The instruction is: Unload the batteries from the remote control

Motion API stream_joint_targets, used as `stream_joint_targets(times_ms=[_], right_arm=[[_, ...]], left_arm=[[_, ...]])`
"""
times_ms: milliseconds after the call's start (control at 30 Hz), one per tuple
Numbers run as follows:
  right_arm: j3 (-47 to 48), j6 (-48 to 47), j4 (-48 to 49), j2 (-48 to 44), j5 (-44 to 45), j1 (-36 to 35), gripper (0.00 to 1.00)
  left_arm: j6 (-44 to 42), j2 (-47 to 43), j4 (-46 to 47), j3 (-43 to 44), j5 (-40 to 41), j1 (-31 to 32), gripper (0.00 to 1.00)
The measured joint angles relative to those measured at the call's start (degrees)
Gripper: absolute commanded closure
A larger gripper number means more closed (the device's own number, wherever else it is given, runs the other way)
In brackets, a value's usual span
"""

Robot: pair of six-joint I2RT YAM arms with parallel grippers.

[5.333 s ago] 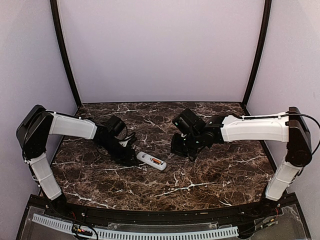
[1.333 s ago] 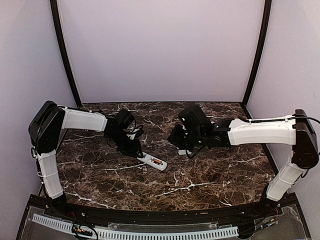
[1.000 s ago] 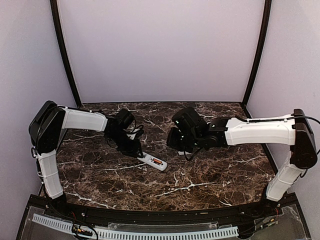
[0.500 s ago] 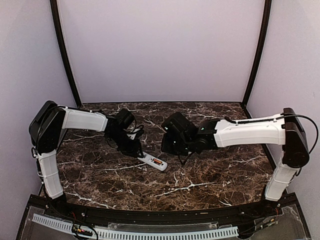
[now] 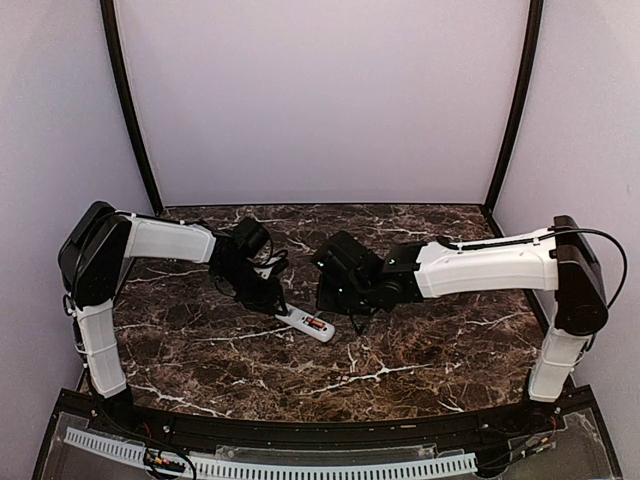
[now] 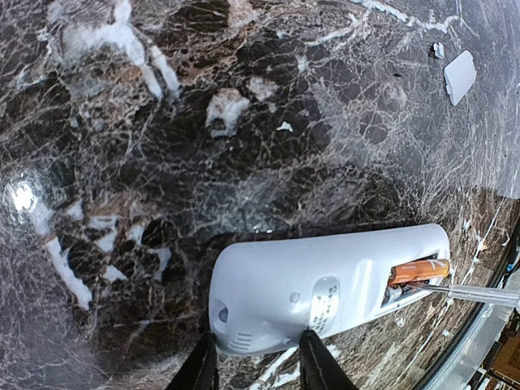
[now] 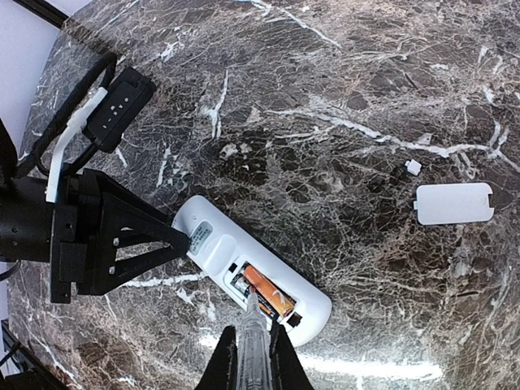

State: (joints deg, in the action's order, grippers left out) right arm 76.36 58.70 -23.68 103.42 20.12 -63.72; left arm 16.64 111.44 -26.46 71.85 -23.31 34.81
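A white remote (image 5: pixel 300 321) lies back-up on the marble table, its battery bay open. An orange battery (image 7: pixel 268 292) shows in the bay, and it also shows in the left wrist view (image 6: pixel 418 270); a second cell beside it is mostly hidden. My left gripper (image 6: pixel 258 367) is part open at the remote's (image 6: pixel 325 280) rounded end, both fingers at the same long side. My right gripper (image 7: pixel 253 357) is shut on a thin grey metal rod (image 7: pixel 251 337). The rod's tip rests in the bay at the near-end of the orange battery. In the top view the right gripper (image 5: pixel 335 300) is just above the remote.
The loose white battery cover (image 7: pixel 453 203) lies on the table to the right of the remote, also in the left wrist view (image 6: pixel 460 75). A tiny white chip (image 7: pixel 413 167) lies near it. Curved black posts and lilac walls bound the table.
My right arm has moved a little left, bringing the rod to the remote's open bay. The left gripper has stayed on the remote's end for the last second.
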Motion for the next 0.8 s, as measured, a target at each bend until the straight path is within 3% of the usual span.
stream_joint_targets(times_ms=[300, 800], right_arm=[[2.73, -0.94, -1.38, 2.73, 2.05, -1.16, 1.0], [9.51, -2.49, -9.22, 6.82, 12.79, -5.86, 1.0]], left_arm=[[0.0, 0.0, 0.0, 0.02, 0.02, 0.02, 0.67], [0.0, 0.02, 0.04, 0.02, 0.0, 0.02, 0.67]])
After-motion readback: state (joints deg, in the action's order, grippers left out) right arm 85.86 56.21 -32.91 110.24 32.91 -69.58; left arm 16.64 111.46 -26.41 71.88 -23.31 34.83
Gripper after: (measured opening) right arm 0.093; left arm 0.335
